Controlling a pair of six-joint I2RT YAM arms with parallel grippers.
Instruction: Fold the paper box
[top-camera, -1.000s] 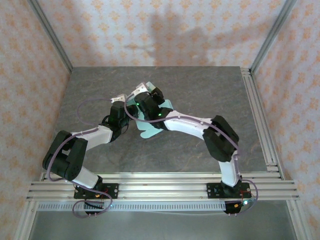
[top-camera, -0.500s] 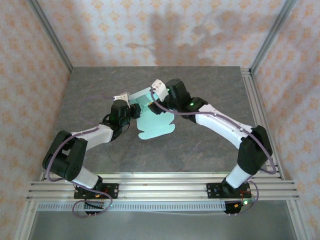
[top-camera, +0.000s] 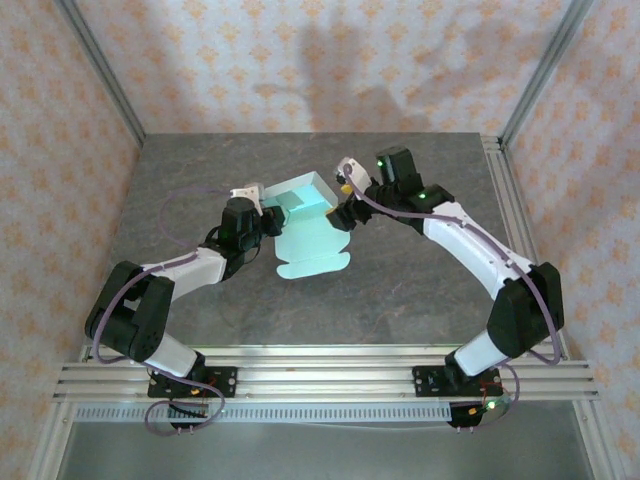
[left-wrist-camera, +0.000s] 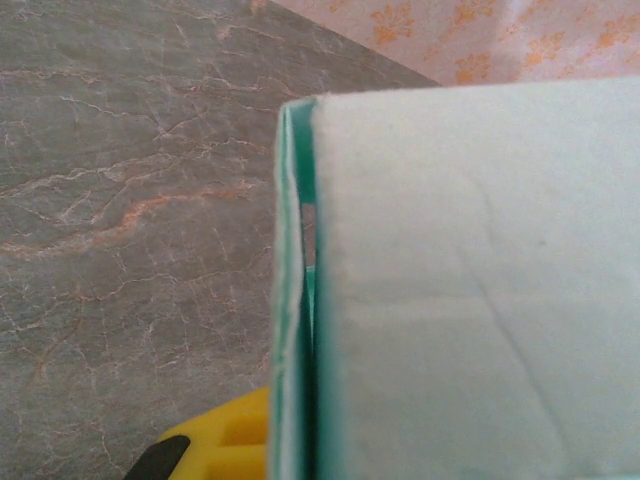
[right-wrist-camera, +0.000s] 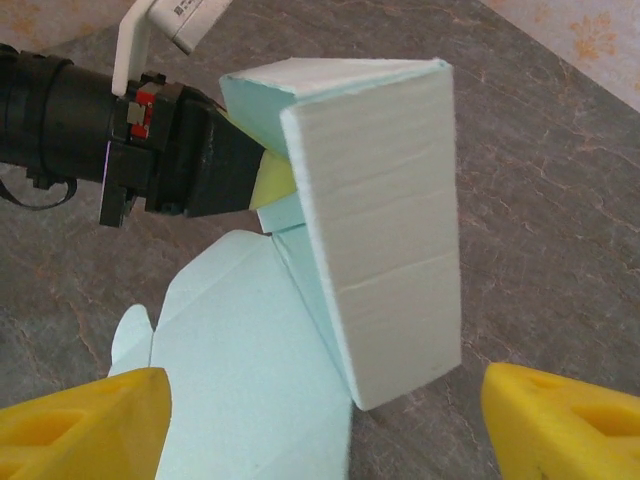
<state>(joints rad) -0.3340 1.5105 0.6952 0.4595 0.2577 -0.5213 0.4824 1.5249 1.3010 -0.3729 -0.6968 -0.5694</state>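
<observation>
Pinching upright wall of paper box (top-camera: 310, 245) with left gripper (top-camera: 271, 214). Holding right gripper (top-camera: 343, 214) wide apart beside it, gripping nothing.

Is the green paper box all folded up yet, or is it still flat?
Half folded. One end of the paper box stands up in walls, while its long flap lies flat on the table.

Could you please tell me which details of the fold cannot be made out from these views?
Top external: exactly where the left pincer pinches the paper box is too small to see.
Left wrist: card against the lens hides the box's other panels.
Right wrist: the frame's bottom edge cuts off the flat flap; the upright wall hides what's behind it.
</observation>
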